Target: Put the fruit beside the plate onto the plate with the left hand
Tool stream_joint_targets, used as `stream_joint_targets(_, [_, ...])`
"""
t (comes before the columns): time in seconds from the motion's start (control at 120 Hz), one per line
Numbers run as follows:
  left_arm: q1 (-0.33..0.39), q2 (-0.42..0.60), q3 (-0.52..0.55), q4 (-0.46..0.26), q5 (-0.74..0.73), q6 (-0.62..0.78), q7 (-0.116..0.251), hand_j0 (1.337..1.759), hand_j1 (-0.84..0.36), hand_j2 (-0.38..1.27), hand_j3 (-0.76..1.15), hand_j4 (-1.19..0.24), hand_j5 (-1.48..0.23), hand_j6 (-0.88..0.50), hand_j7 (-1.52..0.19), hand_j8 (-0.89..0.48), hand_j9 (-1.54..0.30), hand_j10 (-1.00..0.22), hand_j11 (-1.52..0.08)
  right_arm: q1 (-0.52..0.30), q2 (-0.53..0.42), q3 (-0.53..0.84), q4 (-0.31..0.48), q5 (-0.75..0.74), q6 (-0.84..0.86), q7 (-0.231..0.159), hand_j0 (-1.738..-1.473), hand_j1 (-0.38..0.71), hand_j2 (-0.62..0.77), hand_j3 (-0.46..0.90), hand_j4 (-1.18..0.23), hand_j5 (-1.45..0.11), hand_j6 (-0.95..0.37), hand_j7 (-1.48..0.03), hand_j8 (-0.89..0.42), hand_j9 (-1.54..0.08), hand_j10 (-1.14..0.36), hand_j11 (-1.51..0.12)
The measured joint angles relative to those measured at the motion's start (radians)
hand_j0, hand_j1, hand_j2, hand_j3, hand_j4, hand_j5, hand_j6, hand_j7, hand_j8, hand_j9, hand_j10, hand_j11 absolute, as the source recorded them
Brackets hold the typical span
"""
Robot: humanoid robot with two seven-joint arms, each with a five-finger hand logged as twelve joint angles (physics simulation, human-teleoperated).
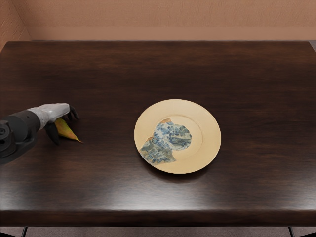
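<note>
Plate, blue-patterned centre, flat on table. Well left of it, left hand lies low, thumb and fingers over yellow fruit.

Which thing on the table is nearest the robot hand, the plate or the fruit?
The yellow-orange fruit at the left, partly under the left robot hand; the yellow plate with the blue pattern lies apart, off to the right.

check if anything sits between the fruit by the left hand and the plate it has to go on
Nothing visible does. The fruit lies on the table partly under the left hand, to the left of the plate. No object shows between them, and nothing lies on the plate.
</note>
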Motion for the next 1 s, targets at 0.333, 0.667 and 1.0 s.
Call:
stream_joint_targets(0.333, [0.0, 0.001, 0.017, -0.001, 0.003, -0.001, 0.0, 1.652, -0.22, 0.08, 0.0, -0.58, -0.75, -0.58, -0.75, -0.42, -0.76, -0.47, -0.78, 0.0, 0.0, 0.0, 0.0, 0.0, 0.0, 0.0, -1.658, -0.35, 0.0, 0.0, 0.0, 0.0, 0.0, 0.0, 0.0, 0.0, 0.0, 0.0])
stream_joint_targets(0.667, [-0.003, 0.003, 0.021, 0.0, 0.0, -0.002, 0.0, 1.652, -0.24, 0.35, 0.0, -0.7, -0.9, -0.66, -0.9, -0.5, -0.92, -0.54, -0.94, 0.0, 0.0, 0.0, 0.0, 0.0, 0.0, 0.0, -1.658, -0.35, 0.0, 0.0, 0.0, 0.0, 0.0, 0.0, 0.0, 0.0, 0.0, 0.0])
stream_joint_targets(1.0, [-0.079, -0.003, 0.003, -0.004, -0.032, -0.045, 0.0, 1.654, -0.31, 0.49, 0.0, -0.7, -0.94, -0.62, -0.94, -0.45, -0.94, -0.49, -0.95, 0.0, 0.0, 0.001, 0.0, 0.001, 0.0, 0.0, -1.658, -0.35, 0.0, 0.0, 0.0, 0.0, 0.0, 0.0, 0.0, 0.0, 0.0, 0.0])
